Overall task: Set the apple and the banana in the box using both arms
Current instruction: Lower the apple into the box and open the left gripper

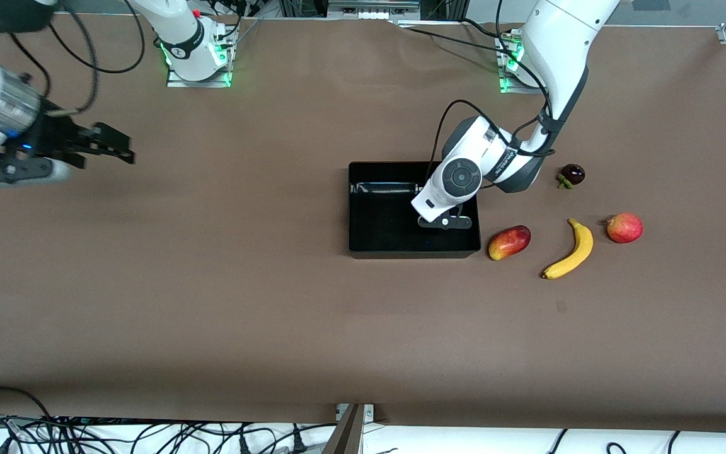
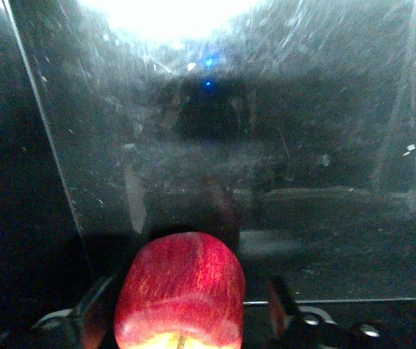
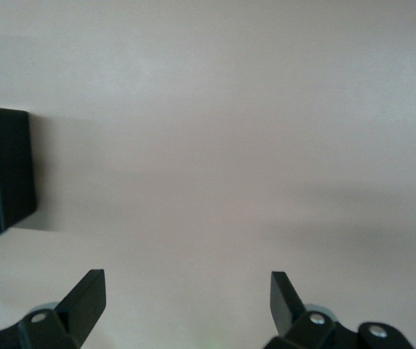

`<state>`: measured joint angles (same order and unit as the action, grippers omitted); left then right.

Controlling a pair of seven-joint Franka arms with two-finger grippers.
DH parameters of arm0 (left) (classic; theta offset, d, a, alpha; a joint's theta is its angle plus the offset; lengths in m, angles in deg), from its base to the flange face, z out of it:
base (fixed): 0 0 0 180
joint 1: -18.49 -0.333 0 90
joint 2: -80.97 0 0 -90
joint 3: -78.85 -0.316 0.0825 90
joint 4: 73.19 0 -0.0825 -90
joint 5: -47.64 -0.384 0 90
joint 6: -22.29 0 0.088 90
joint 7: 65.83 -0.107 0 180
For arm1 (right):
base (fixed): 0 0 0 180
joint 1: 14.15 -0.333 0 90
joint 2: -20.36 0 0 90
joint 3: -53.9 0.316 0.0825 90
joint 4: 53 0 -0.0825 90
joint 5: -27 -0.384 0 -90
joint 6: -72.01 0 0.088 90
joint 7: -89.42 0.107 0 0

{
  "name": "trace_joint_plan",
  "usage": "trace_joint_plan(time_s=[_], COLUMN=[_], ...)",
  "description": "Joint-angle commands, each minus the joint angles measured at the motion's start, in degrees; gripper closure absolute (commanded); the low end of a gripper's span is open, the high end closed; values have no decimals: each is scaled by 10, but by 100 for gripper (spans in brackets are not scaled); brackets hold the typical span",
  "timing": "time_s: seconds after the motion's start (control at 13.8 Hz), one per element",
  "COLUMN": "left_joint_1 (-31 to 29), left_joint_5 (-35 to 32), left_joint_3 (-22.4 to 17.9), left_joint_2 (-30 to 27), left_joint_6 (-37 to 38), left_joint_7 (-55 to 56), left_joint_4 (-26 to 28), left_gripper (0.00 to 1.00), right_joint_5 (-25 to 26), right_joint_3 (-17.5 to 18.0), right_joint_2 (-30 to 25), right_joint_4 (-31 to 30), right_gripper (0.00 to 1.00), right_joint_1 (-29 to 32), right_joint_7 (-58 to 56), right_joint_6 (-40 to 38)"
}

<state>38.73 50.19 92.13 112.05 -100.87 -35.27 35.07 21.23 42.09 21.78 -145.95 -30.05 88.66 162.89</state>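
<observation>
The left gripper (image 1: 443, 222) reaches down into the black box (image 1: 363, 246) in the middle of the table. In the left wrist view the red streaked apple (image 2: 179, 283) sits between the fingers of the left gripper (image 2: 188, 299) over the box floor (image 2: 324, 160). The jaws stand open with a gap on each side of the apple. The hand hides the apple in the front view. The yellow banana (image 1: 570, 249) lies on the table beside the box, toward the left arm's end. The right gripper (image 1: 111, 148) waits open over bare table at the right arm's end, nothing between its fingers (image 3: 84, 298).
A red-and-yellow mango (image 1: 509, 242) lies between the box and the banana. A pink-red round fruit (image 1: 624, 227) sits past the banana, and a dark purple fruit (image 1: 571, 174) lies farther from the front camera. A corner of the box (image 3: 4, 167) shows in the right wrist view.
</observation>
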Motion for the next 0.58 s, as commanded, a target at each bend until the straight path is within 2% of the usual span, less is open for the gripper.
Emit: trace_joint_plan(time_s=[0.0, 0.22, 0.51], left_joint_1=[-6, -69, -167], left_joint_5=[-9, -16, -140], left_joint_3=[-8, -13, -13], left_joint_2=[-50, -51, -5], left_joint_6=[92, 287, 283], left_joint_7=[9, -28, -267], left_joint_4=[-47, -186, -193], left_gripper=[0, 0, 0], right_joint_5=[16, 36, 40], right_joint_3=[62, 62, 68], right_joint_2=[-38, -41, -40], right_joint_4=[-37, -37, -32], right_gripper=[0, 0, 0], right_joint_1=[65, 63, 61], right_joint_7=[-27, -34, -26], right_joint_6=[2, 3, 1])
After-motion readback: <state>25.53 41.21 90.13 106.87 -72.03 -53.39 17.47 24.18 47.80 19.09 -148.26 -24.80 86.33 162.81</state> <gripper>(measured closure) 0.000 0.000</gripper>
